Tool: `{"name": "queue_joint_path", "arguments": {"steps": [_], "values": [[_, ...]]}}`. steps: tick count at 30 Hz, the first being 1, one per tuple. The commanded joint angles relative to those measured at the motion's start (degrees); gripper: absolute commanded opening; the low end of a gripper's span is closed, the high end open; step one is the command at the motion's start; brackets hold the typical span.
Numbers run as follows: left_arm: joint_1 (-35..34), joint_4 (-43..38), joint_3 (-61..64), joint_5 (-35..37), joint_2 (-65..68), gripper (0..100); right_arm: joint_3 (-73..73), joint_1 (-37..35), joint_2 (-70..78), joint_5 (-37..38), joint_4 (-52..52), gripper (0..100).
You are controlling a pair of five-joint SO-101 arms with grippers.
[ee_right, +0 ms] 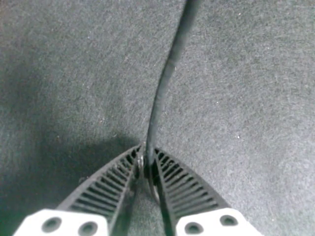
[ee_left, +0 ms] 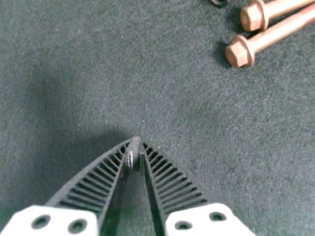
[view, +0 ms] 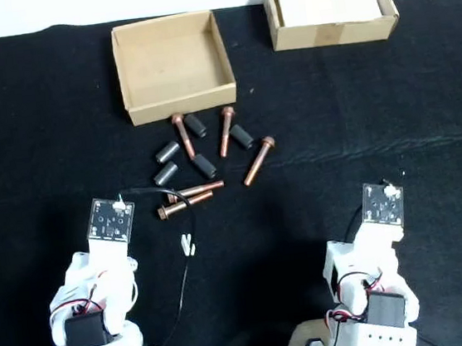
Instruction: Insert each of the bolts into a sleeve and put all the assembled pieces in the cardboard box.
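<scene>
Several copper bolts lie loose on the black cloth in the high view, among them one (view: 182, 135) near the open cardboard box (view: 129, 68) and a pair (view: 186, 201) side by side. Several short black sleeves, such as one (view: 205, 166), are scattered between them. My left gripper (ee_left: 136, 146) is shut and holds nothing, low over bare cloth, with two bolt heads (ee_left: 239, 51) a short way ahead. My right gripper (ee_right: 146, 153) is shut over bare cloth to the right, far from the parts. Both arms (view: 109, 237) (view: 382, 214) sit at the near edge.
A second cardboard box (view: 328, 35) with white contents stands at the back right. A black cable (view: 184, 270) with a white clip runs beside the left arm, close to the nearest bolts. Another black cable (ee_right: 167, 78) hangs in front of the right gripper's tips.
</scene>
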Motion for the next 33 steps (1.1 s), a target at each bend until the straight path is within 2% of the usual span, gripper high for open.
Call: {"name": "queue_joint_path", "arguments": {"steps": [1, 8, 14, 33], "values": [[0.4, -0.35, 0.92, -0.44, -0.48, 1, 7.69, -0.31, -0.48, 0.18, 0.22, 0.7], [0.75, -0.09, 0.92, -0.26, -0.4, 1, 7.69, -0.31, -0.48, 0.18, 0.22, 0.7], [0.75, 6.86, 0.92, -0.26, -0.57, 1, 7.69, -0.31, -0.48, 0.18, 0.22, 0.7], [0.75, 7.3, 0.92, -0.26, -0.57, 1, 7.69, -0.31, -0.48, 0.26, 0.22, 0.7]]}}
